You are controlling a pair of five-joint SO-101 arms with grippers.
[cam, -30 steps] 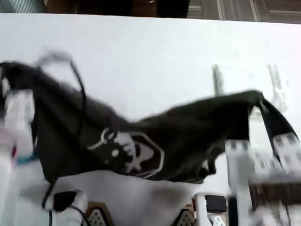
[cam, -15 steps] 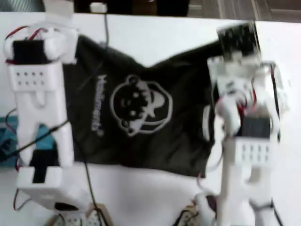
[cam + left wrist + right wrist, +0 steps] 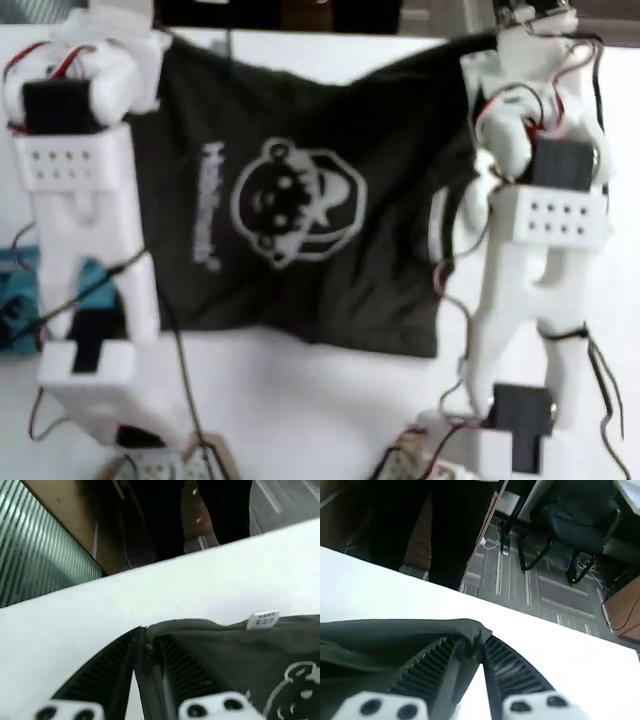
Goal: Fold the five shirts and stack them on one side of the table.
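High view looks down on a dark shirt (image 3: 380,290) spread flat on the white table (image 3: 330,410), its white cartoon print (image 3: 295,205) facing up, stretched between the two arms. One side edge of the cloth runs along the left arm (image 3: 80,200), the other along the right arm (image 3: 535,240). In the left wrist view the left gripper (image 3: 145,642) has its ridged jaws pinched together on a corner of the shirt, with the hem folded over at the tips. A small white label (image 3: 262,620) sits on the cloth edge a little to the side of the jaws. In the right wrist view the right gripper (image 3: 474,647) is likewise clamped on the opposite corner, dark fabric bunched between its tips and trailing off to one side. Beside the left arm lies a teal thing (image 3: 15,305), perhaps another garment, though too little shows to be sure.
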